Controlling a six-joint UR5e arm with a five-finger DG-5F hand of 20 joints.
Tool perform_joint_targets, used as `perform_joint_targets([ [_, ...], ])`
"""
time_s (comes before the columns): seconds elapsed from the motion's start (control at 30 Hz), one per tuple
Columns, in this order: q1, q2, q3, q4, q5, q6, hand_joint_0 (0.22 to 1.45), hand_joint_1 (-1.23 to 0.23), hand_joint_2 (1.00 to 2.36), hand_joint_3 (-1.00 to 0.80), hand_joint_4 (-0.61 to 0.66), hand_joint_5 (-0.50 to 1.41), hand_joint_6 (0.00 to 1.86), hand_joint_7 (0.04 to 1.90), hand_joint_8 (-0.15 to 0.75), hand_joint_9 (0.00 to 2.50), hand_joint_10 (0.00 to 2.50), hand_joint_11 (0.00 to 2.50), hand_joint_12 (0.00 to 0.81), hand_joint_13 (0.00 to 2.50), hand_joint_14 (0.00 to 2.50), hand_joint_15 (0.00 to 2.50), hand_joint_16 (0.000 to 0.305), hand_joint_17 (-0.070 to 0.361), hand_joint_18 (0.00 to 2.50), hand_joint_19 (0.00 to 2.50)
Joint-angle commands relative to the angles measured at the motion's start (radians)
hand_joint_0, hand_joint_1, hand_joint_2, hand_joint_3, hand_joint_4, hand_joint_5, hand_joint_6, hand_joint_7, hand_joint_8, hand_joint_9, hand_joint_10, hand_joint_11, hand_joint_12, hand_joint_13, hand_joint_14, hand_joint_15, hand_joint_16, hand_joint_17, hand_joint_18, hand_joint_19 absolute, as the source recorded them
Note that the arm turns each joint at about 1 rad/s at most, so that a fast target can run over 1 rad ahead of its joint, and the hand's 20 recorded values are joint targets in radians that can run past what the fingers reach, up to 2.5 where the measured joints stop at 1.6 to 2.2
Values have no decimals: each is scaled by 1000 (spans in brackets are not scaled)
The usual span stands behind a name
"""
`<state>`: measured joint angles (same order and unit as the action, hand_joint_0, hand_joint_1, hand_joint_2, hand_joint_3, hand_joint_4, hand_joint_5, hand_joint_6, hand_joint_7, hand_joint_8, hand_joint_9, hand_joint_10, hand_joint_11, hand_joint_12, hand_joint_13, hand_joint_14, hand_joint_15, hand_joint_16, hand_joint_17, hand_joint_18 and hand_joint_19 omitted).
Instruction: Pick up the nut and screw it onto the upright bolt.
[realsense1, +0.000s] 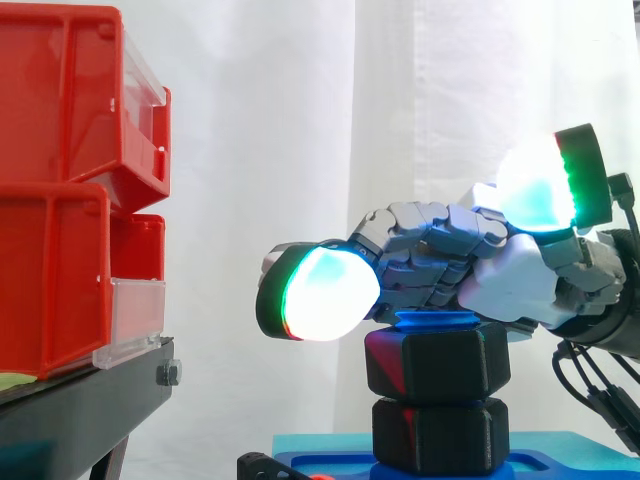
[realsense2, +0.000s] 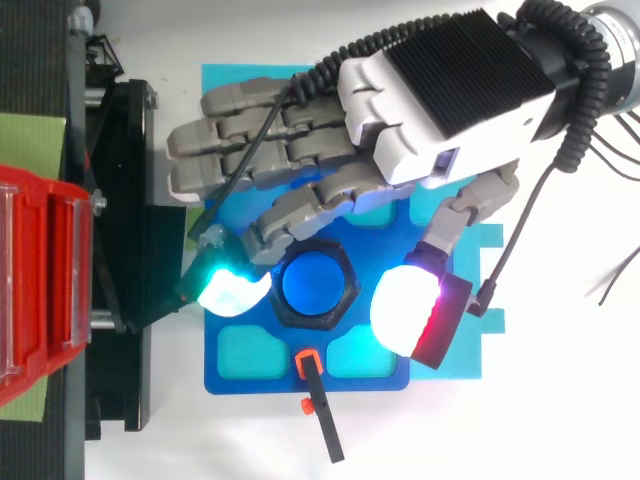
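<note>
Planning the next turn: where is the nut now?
Side view, low centre: the nut sits on the blue bolt, directly under the hand, above a black hex block.

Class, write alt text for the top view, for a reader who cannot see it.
The hand hangs open over a black nut around the blue bolt, a glowing fingertip either side. A red bin stands left.

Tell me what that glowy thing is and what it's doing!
It is a robot hand on an arm, and the glowing blobs are its own fingertips. One picture looks from the side, the other from above. Under the hand a blue bolt stands upright on a blue base, with a black nut already around it. The hand holds nothing; its fingers are relaxed over the nut. On the left are red bins on a black stand.
</note>
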<state>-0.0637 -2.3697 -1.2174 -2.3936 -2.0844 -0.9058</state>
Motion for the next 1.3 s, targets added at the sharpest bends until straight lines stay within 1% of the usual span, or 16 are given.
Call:
perform_joint_targets([
  [0.0, -4, 0, 1, -1, -5, 1, 433, -9, 1000, -500, 17, -271, 501, 565, 157, 0, 0, 0, 347, 0, 0, 0, 64, 143, 0, 0],
  [0.1, -7, 0, -1, 1, -6, 1, 436, -19, 1000, -500, 27, -267, 501, 581, 158, 0, 0, 0, 347, 0, 0, 0, 62, 140, 0, 0],
  [0.23, -5, 0, -1, 5, -6, -1, 437, -28, 1000, -500, 59, -257, 501, 617, 169, 0, 0, 0, 347, 0, 0, 0, 61, 136, 0, 0],
  [0.37, -10, 0, -1, 8, -8, 1, 440, -40, 1000, -500, 74, -250, 501, 633, 172, 0, 0, 0, 345, 0, 0, 0, 59, 133, 0, 0],
  [0.47, -10, 0, -2, 8, -10, 1, 441, -46, 1000, -500, 82, -246, 502, 649, 177, 0, 0, 0, 344, 0, 0, 0, 58, 132, 0, 0],
  [0.53, -13, 0, -16, 10, -11, -1, 443, -49, 1000, -500, 84, -244, 501, 653, 178, 0, 0, 0, 343, 0, 0, 0, 58, 130, 0, 0],
  [0.63, -16, 0, -19, 14, -11, 1, 444, -54, 1000, -500, 93, -241, 501, 663, 181, 0, 0, 0, 346, 0, 0, 0, 57, 129, 0, 0],
  [0.67, -22, 0, -19, 14, -11, 1, 443, -55, 1000, -500, 94, -241, 501, 665, 184, 0, 0, 0, 347, 0, 0, 0, 57, 129, 0, 0],
  [0.77, -31, 0, -17, 17, -13, -1, 445, -69, 1000, -500, 100, -236, 501, 666, 188, 0, 0, 0, 348, 0, 0, 0, 57, 128, 0, 0],
  [1.07, -39, 0, -19, 14, -17, -1, 451, -136, 1000, -500, 148, -211, 502, 729, 208, 42, 0, 0, 341, 0, 0, 0, 54, 122, 0, 0],
  [1.13, -41, 0, -19, 13, -17, 1, 457, -180, 1000, -500, 190, -184, 502, 798, 225, 131, 0, 0, 341, 0, 0, 0, 53, 120, 0, 0],
  [1.27, -41, 0, -19, 14, -17, 1, 467, -218, 1000, -500, 241, -146, 503, 952, 233, 215, 0, 0, 335, 63, 0, 0, 52, 117, 0, 0],
])
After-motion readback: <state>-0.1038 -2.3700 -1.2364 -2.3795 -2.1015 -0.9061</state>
